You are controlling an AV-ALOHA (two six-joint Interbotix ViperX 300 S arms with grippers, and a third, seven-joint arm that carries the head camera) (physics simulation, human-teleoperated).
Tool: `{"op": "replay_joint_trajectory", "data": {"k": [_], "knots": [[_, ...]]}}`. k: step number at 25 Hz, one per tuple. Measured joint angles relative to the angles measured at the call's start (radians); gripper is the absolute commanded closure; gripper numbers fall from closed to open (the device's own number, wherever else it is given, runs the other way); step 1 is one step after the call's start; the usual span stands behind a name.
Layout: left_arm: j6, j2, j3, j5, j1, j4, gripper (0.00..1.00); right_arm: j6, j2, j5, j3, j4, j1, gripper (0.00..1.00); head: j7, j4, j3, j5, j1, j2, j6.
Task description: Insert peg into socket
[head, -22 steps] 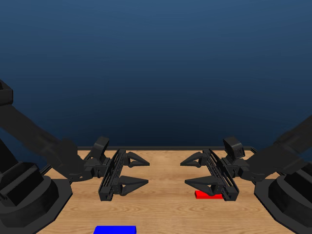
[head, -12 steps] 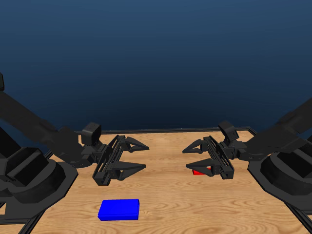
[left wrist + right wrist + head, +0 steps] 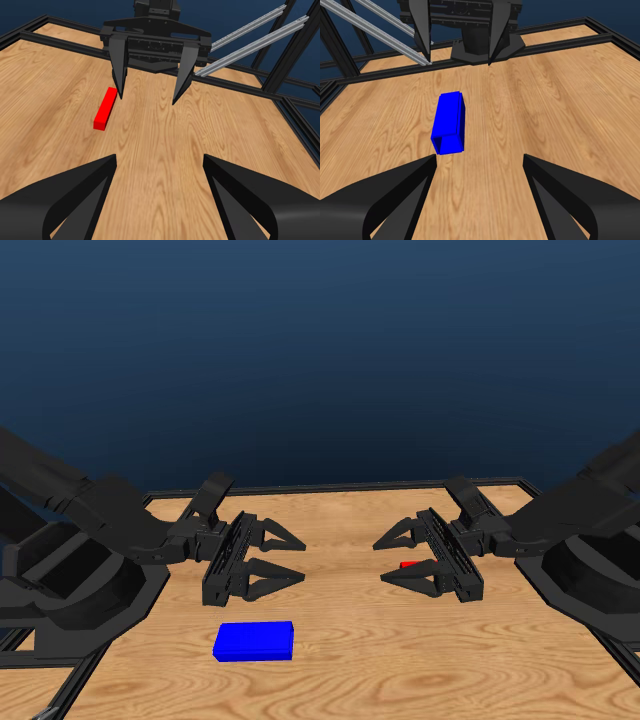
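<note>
- Peg and socket both lie loose on our desk [image 3: 360, 660], the biggest thing in view, a wooden top inside a black frame.
- Our left end effector [image 3: 285, 558] hangs above the wood with its jaws spread and nothing between them; it sits just beyond the blue block.
- Our right end effector [image 3: 395, 558] is likewise spread and empty, with the red bar just beside and partly behind it in the head view.
- The socket [image 3: 254, 641] rests flat near the left arm; the right wrist view shows an open end facing that camera [image 3: 449, 122].
- The peg [image 3: 105, 108] lies flat close to one right jaw tip, not between the jaws.
- We judge that nothing is grasped yet. To do this well, we should centre each end effector over its own piece, come straight down, and grip across the narrow sides so neither piece twists.
</note>
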Motion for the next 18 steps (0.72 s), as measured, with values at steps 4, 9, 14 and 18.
{"op": "replay_joint_trajectory", "data": {"k": [4, 9, 14, 18], "knots": [[-0.025, -0.023, -0.022, 0.233, -0.030, -0.034, 0.00, 0.023, 0.039, 0.005, -0.019, -0.001, 0.016, 0.00, 0.001, 0.002, 0.006, 0.017, 0.000, 0.005, 0.011], [-0.092, -0.032, -0.026, 0.437, -0.060, -0.018, 0.00, 0.044, 0.056, 0.008, -0.030, -0.008, 0.023, 0.00, 0.001, 0.003, 0.011, 0.029, -0.002, 0.009, 0.020], [-0.188, -0.010, -0.032, 0.573, -0.081, 0.019, 0.00, 0.058, 0.058, 0.009, -0.032, -0.012, 0.022, 0.00, -0.002, 0.004, 0.014, 0.033, -0.002, 0.012, 0.025], [-0.273, 0.029, -0.030, 0.638, -0.089, 0.057, 0.00, 0.067, 0.058, 0.002, -0.029, -0.005, 0.025, 0.00, -0.008, 0.005, 0.014, 0.036, 0.000, 0.012, 0.025]]}}
